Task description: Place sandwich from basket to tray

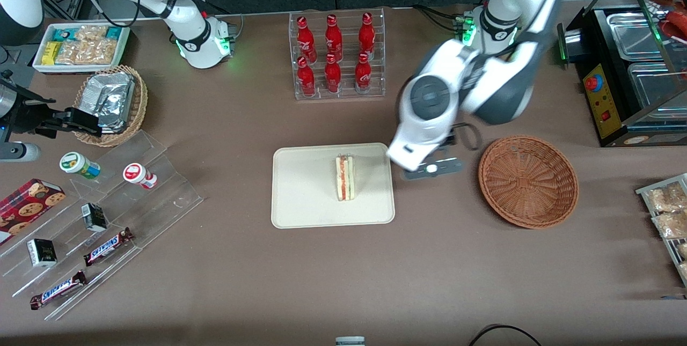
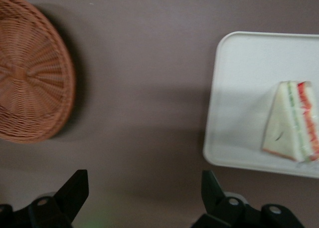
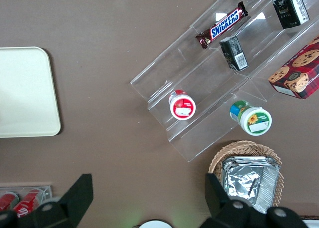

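I find the cream rectangular tray with rounded corners near the table's middle. On it lies the triangular white-bread sandwich, toward the tray edge nearest the basket, its long axis running nearer-to-farther from the front camera, red and green filling edge facing up. Beside the tray, toward the working arm's end, sits the round reddish-brown wicker basket, holding nothing. The left gripper hangs above bare table between tray and basket, fingers spread wide, gripping nothing.
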